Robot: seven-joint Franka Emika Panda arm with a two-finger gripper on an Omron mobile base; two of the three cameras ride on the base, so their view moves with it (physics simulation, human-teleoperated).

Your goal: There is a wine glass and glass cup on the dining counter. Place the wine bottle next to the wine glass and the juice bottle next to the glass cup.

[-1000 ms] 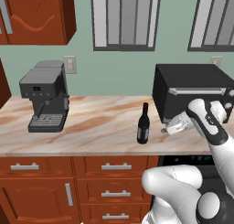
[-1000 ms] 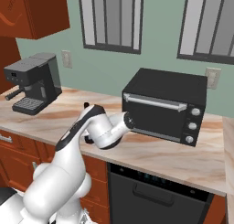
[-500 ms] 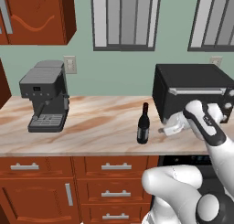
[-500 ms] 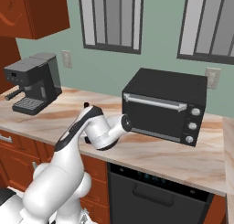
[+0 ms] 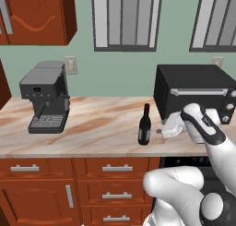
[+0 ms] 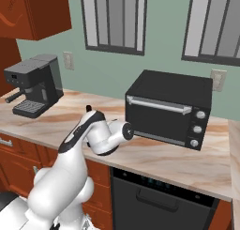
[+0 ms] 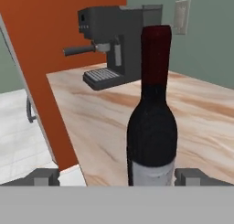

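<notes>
Our claw [image 7: 117,177] is spread, both fingertips still short of the wine bottle [image 7: 152,122], not yet touching. The bottle stands upright on the counter [image 5: 92,123] near its front edge, left of the toaster oven [image 5: 196,89]; an off-centre closure could topple it.

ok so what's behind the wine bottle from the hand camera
Behind the wine bottle stands the grey coffee machine on the marbled worktop, with a wall outlet beyond. The bottle covers part of the machine's right side.
</notes>
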